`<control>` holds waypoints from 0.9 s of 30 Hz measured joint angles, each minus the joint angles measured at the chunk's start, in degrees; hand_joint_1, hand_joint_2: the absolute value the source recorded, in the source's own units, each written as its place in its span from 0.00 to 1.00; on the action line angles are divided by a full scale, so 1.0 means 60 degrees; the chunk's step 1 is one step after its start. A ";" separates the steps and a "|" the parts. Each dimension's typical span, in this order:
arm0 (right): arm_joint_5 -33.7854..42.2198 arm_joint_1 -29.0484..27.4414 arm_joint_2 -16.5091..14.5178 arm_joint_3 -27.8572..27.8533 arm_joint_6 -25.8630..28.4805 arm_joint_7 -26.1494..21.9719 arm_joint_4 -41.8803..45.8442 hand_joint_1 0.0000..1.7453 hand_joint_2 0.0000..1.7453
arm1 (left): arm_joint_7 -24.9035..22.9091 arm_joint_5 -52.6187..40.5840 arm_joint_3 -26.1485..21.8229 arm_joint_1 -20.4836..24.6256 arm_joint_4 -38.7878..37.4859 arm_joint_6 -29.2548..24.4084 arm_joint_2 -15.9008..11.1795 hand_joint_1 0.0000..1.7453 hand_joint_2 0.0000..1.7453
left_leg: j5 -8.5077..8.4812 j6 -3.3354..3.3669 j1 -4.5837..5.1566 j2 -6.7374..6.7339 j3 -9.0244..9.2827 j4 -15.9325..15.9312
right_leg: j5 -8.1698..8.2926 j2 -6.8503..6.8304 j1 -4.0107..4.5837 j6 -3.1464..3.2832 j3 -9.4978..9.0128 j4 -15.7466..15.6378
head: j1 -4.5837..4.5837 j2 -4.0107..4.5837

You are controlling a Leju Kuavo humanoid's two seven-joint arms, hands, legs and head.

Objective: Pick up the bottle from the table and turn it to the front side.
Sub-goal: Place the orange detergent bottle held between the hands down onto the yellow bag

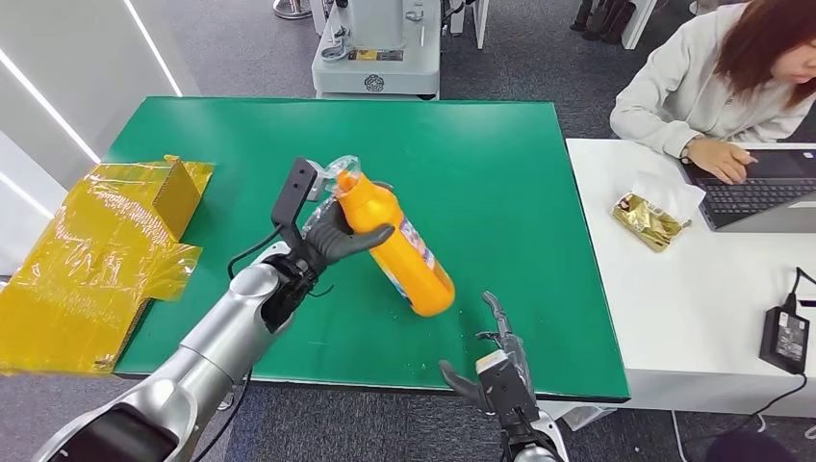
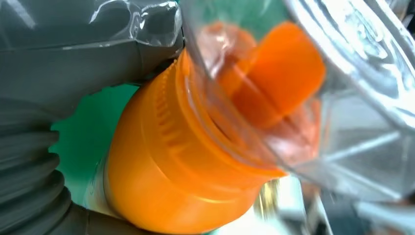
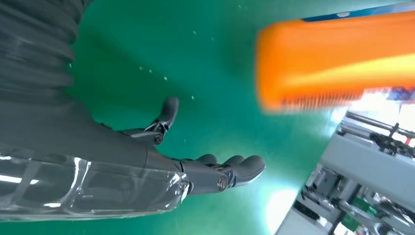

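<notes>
While my left hand [image 1: 332, 239] grips the orange bottle [image 1: 399, 252] just below its cap, I see the bottle tilted, cap end up toward the far left and base end down toward the near edge of the green tabletop [image 1: 500, 164]. Dark fingers [image 1: 366, 237] wrap across the bottle's shoulder. From the head view I cannot tell whether the base touches the surface or hangs just above it. The bottle sits around the middle of the tabletop, a little toward the near edge, with a printed label showing along its right side.

On my left wrist feed the bottle's ribbed orange collar [image 2: 166, 161] and the orange cap [image 2: 279, 73] are right up close, the cap seen through a clear plastic cover [image 2: 352, 122].

My right hand [image 1: 491, 371] hovers at the near edge of the tabletop, fingers spread and holding nothing, just beside the bottle's base and apart from it. On the right wrist feed its fingers [image 3: 235, 171] are extended over the green surface, with the bottle's base [image 3: 333, 63] near them.

Crumpled yellow plastic wrap [image 1: 96, 260] lies over the left edge of the tabletop. On the white desk [image 1: 674, 308] to the right, a person [image 1: 712, 77] types on a laptop [image 1: 765, 188], with a gold foil packet [image 1: 650, 221] beside it and a black power adapter [image 1: 784, 337] nearer me.
</notes>
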State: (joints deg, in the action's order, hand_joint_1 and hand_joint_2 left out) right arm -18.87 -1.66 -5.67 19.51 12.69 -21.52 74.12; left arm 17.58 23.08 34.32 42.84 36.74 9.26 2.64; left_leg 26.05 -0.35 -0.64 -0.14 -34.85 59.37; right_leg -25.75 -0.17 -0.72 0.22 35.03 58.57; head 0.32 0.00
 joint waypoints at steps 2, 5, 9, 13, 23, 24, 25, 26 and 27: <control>0.0008 -0.0035 0.0002 -0.0012 -0.0024 0.0049 0.0118 0.00 1.00 | 0.0234 -0.1119 -0.0034 0.0283 -0.0015 -0.0819 -0.0285 1.00 1.00 | -0.0003 -0.0003 0.0000 -0.0003 -0.0001 0.0000 | 0.0001 0.0005 0.0000 0.0001 0.0004 0.0002 | -0.0001 0.0000; 0.0071 -0.0080 0.0002 -0.0029 -0.0128 0.0091 0.0280 0.00 1.00 | 0.0343 -0.2621 -0.0183 0.0650 -0.0018 -0.1363 -0.0722 1.00 1.00 | -0.0006 -0.0004 -0.0001 0.0001 -0.0006 0.0000 | 0.0001 0.0000 0.0001 0.0001 0.0006 0.0005 | 0.0001 0.0000; 0.0094 -0.0173 0.0002 -0.0054 -0.0182 0.0065 0.0470 0.00 1.00 | 0.0514 -0.5251 -0.0557 0.0877 -0.0015 -0.2214 -0.1185 1.00 1.00 | -0.0005 -0.0005 0.0000 -0.0010 -0.0006 0.0000 | 0.0001 0.0014 0.0000 0.0001 0.0012 0.0005 | 0.0001 0.0000; -0.0015 -0.0276 0.0002 -0.0065 -0.0199 0.0041 0.0684 0.00 1.00 | 0.0482 -0.7711 -0.0706 0.0988 -0.0017 -0.3389 -0.1538 1.00 1.00 | -0.0004 -0.0006 0.0000 -0.0004 -0.0011 0.0000 | 0.0000 0.0007 0.0000 0.0001 0.0014 0.0003 | 0.0001 0.0000; 0.0130 -0.0339 0.0033 -0.0116 -0.0278 -0.0067 0.1009 0.00 1.00 | -0.2259 -1.4642 -0.0310 0.1209 -0.0698 -0.6551 -0.2658 1.00 1.00 | -0.0003 -0.0007 0.0000 -0.0029 -0.0003 -0.0002 | 0.0000 0.0034 -0.0001 0.0003 0.0017 0.0005 | 0.0000 0.0000; 0.0147 -0.0357 0.0042 -0.0130 -0.0275 -0.0083 0.1069 0.00 1.00 | -0.2548 -1.5145 -0.0235 0.1136 -0.0818 -0.6592 -0.2771 1.00 1.00 | -0.0004 -0.0007 0.0000 -0.0029 -0.0003 -0.0003 | 0.0000 0.0034 -0.0001 0.0004 0.0018 0.0005 | 0.0000 0.0000; 0.0150 -0.0380 0.0051 -0.0148 -0.0272 -0.0097 0.1131 0.00 1.00 | -0.2785 -1.5538 -0.0165 0.1040 -0.0934 -0.6615 -0.2872 1.00 1.00 | -0.0004 -0.0007 -0.0001 -0.0028 -0.0004 -0.0003 | -0.0001 0.0033 0.0000 0.0004 0.0020 0.0005 | 0.0000 0.0000; 0.0151 -0.0401 0.0061 -0.0167 -0.0270 -0.0106 0.1187 0.00 1.00 | -0.2955 -1.5800 -0.0110 0.0934 -0.1034 -0.6634 -0.2954 1.00 1.00 | -0.0004 -0.0007 -0.0001 -0.0028 -0.0007 -0.0004 | -0.0001 0.0033 0.0000 0.0004 0.0023 0.0005 | 0.0000 0.0000; 0.0151 -0.0420 0.0068 -0.0183 -0.0267 -0.0110 0.1232 0.00 1.00 | -0.3086 -1.5991 -0.0066 0.0839 -0.1117 -0.6644 -0.3017 1.00 1.00 | -0.0004 -0.0007 -0.0002 -0.0027 -0.0010 -0.0004 | -0.0001 0.0032 0.0001 0.0004 0.0025 0.0005 | 0.0000 0.0000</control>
State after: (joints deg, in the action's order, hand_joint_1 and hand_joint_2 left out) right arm -17.97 -4.18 -5.26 18.41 11.09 -22.18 81.51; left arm -0.94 -72.87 33.92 47.87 30.04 -30.60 -15.46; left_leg 26.02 -0.40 -0.65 -0.30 -34.91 59.35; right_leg -25.75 0.02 -0.71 0.25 35.18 58.61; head 0.32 0.00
